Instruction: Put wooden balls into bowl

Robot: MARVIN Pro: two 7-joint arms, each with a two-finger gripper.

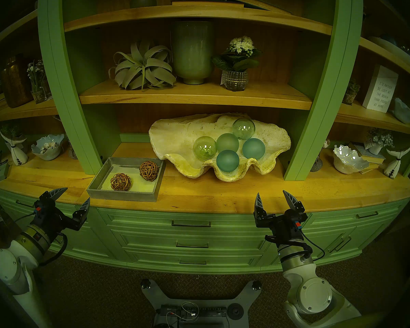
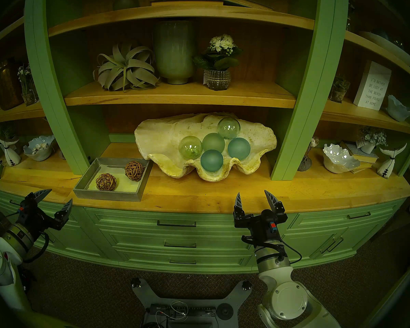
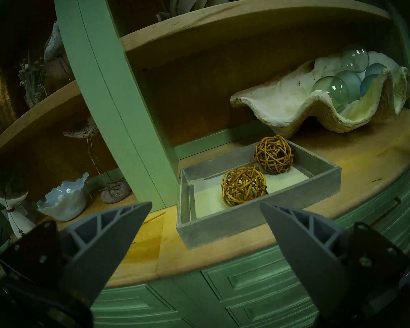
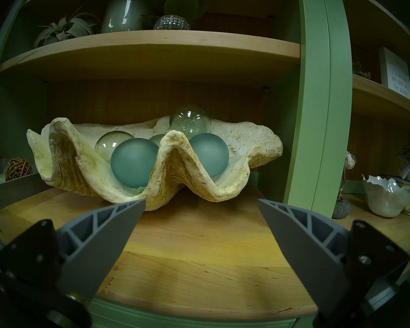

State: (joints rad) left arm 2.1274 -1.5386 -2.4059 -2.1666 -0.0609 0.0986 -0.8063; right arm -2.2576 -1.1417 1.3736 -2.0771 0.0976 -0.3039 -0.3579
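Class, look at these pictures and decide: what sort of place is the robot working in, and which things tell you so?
Probably a home living room or a decor shop display: a built-in green cabinet with wooden shelves, ornaments such as a giant shell bowl of glass balls, and a beach-themed sign.

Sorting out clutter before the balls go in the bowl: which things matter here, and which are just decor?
Job: two rattan balls, grey tray, clam-shell bowl, left gripper.
Decor: glass spheres, vase, air plant, potted flowers.
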